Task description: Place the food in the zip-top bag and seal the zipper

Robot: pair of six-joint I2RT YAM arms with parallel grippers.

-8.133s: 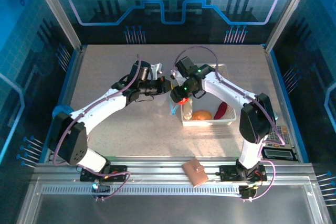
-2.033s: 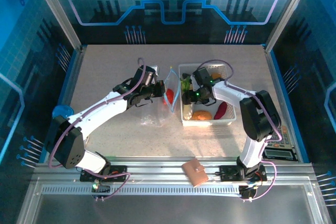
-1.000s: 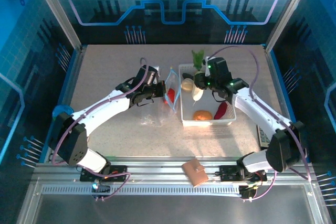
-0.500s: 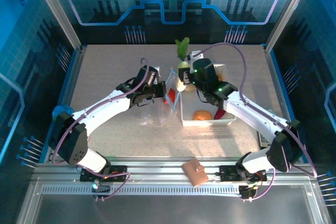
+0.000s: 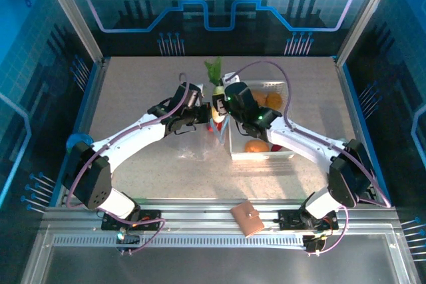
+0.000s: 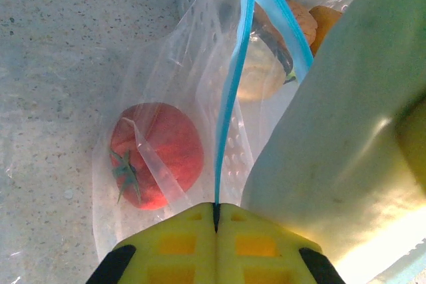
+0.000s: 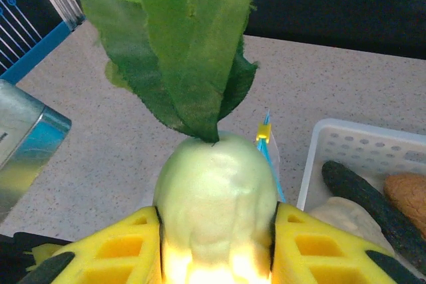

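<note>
Two grippers meet just left of the white perforated basket [image 5: 263, 155], near the middle of the speckled table [image 5: 133, 84]. The left gripper [image 6: 215, 221] is fully closed. Its yellow fingers [image 6: 180, 241] pinch the near end of the zipper [image 6: 233, 91], so the zip-top bag [image 6: 160, 64] hangs upright from that light-blue edge, and its lower part reaches the table. Beyond the pinch the two blue tracks part, leaving the mouth open toward the far end. One piece of the food, a red tomato [image 6: 156, 154] with a green stem, lies inside the bag against the clear film. The right gripper [image 7: 216, 257] is clamped at a moderate gap on a white radish [image 7: 216, 191], with one yellow pad on each flank. The green leaves [image 7: 180, 31] stand up from the radish's crown. In the left wrist view the radish sits just beside the parted zipper, at the bag's mouth. Contact with the film cannot be determined. The basket holds an orange piece [image 5: 256, 145] at the near wall and tan-orange pieces [image 5: 269, 100] at the far wall. The right wrist view also shows a dark elongated piece [image 7: 366, 194] in the basket, beside a pale piece [image 7: 339, 214]. A brown wallet [image 5: 247, 218] lies on the rail at the near edge, well apart from the bag.
</note>
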